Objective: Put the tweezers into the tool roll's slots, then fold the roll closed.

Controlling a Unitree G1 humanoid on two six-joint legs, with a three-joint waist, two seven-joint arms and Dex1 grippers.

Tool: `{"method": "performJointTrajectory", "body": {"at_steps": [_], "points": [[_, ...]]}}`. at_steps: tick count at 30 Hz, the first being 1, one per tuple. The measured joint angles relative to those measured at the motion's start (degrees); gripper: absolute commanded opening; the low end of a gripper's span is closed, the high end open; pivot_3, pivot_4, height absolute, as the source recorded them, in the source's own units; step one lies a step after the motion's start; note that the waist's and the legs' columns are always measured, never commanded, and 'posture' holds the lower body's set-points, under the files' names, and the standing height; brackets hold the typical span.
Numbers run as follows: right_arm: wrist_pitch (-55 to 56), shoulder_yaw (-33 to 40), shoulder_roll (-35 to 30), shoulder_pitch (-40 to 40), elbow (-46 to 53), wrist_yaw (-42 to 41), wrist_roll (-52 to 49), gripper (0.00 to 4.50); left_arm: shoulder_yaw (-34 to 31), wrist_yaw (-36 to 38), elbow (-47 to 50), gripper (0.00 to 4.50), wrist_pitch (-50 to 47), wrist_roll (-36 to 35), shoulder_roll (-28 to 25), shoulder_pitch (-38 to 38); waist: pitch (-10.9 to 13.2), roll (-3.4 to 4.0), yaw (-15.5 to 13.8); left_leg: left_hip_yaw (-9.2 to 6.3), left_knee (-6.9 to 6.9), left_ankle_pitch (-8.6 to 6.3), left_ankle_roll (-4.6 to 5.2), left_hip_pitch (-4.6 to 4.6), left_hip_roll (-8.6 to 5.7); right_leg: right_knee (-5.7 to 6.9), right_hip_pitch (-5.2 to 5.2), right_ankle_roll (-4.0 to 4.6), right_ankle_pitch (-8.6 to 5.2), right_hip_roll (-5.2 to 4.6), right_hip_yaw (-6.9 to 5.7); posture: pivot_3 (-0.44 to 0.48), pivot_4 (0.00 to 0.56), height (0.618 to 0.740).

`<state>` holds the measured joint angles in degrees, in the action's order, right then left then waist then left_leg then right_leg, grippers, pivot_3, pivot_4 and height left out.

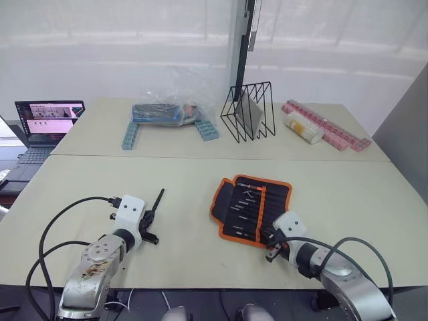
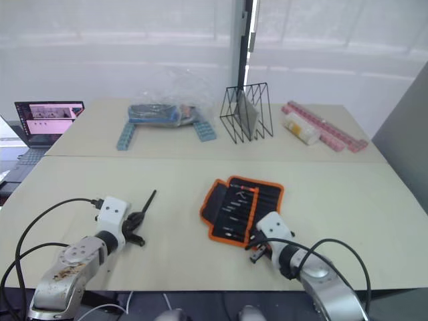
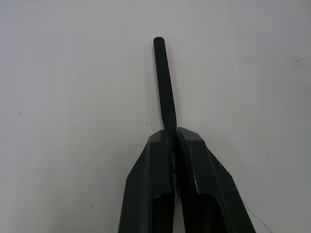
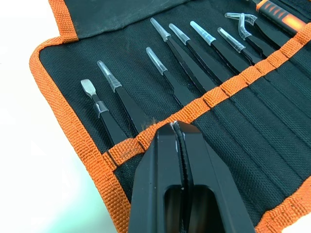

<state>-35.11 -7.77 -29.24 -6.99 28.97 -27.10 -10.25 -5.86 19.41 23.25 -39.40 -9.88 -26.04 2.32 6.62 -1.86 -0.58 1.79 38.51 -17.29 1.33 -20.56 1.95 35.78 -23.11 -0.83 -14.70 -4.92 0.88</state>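
Tool roll (image 1: pixel 252 207) lies open on the desk (image 1: pixel 187 194), several tweezers (image 4: pixel 187 73) slotted. My left tool (image 3: pixel 174 138) grips one more; right tool (image 4: pixel 176 127) closed, empty. Folding remains.

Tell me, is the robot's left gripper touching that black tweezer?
Touching. In the left wrist view, the left gripper is shut on the tweezer, whose end disappears between the pressed-together fingers.
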Motion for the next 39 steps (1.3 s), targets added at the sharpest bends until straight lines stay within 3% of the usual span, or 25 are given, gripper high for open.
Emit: {"method": "performJointTrajectory", "body": {"at_steps": [5, 11, 16, 22, 28, 33, 39], "points": [[0.0, 0.0, 0.0, -0.1, 0.5, -0.1, 0.0, 0.00, -0.4, 4.2, 0.0, 0.05, 1.8, -0.5, -4.6, -0.9, 0.0, -0.04, 0.2, -0.05, -0.17, 0.06, -0.09, -0.38, 0.01, -0.01, -0.32, 0.06, 0.00, -0.07, -0.07, 0.000, 0.150, 0.725], [0.0, 0.1, 0.3, 0.0, 0.5, 0.1, 0.0, 0.00, -0.2, 12.4, -0.8, 0.05, 5.2, -3.6, -9.1, -11.1, 0.0, -0.21, 0.2, 0.00, -0.19, 0.19, -0.32, -0.81, -0.02, 0.03, -0.82, 0.12, 0.07, -0.18, -0.13, 0.000, 0.150, 0.725], [0.0, -0.1, 1.0, 0.1, 0.7, 0.9, 0.0, 0.00, 4.7, 23.6, -5.8, 0.05, 9.7, -6.9, -10.2, -20.3, 0.0, -0.29, 0.4, 0.06, -0.19, 0.20, -0.31, -0.90, -0.08, 0.06, -0.92, 0.10, 0.09, -0.16, -0.21, 0.000, 0.150, 0.725], [0.0, -0.3, 1.2, 0.3, 0.8, 1.5, 0.0, 0.00, 14.4, 35.6, -15.3, 0.05, 13.5, -6.9, -9.1, -33.7, 0.0, -0.30, 0.3, 0.25, -0.10, 0.22, -0.25, -0.89, -0.25, 0.10, -0.84, 0.01, 0.13, 0.69, -0.43, 0.000, 0.150, 0.725], [0.0, 0.3, 1.1, -1.0, 1.8, 2.3, 0.0, 0.00, 25.1, 41.8, -23.2, 0.05, 15.8, -2.8, -2.9, -42.7, 0.1, -0.29, -0.1, 0.21, 0.46, 0.11, -0.03, -1.13, -0.28, 0.15, -0.83, -0.14, 0.13, 1.15, -0.33, 0.000, 0.150, 0.725], [0.0, 0.0, 1.4, -0.8, 1.8, 2.4, 0.0, 0.00, 29.7, 43.5, -30.6, 0.05, 19.8, 1.7, 0.5, -45.9, 0.1, -0.28, -0.1, 0.19, 0.50, 0.10, -0.01, -1.14, -0.22, 0.17, -0.86, -0.15, 0.14, 1.39, -0.14, 0.000, 0.150, 0.725], [0.0, -0.4, 1.9, -0.8, 1.9, 3.3, 0.0, 0.00, 34.2, 47.5, -34.9, 0.05, 25.8, 6.8, -0.7, -45.7, 0.1, -0.28, -0.1, 0.17, 0.52, 0.11, -0.01, -1.17, -0.18, 0.24, -0.91, -0.14, 0.14, 1.47, -0.09, 0.000, 0.150, 0.725]]}}
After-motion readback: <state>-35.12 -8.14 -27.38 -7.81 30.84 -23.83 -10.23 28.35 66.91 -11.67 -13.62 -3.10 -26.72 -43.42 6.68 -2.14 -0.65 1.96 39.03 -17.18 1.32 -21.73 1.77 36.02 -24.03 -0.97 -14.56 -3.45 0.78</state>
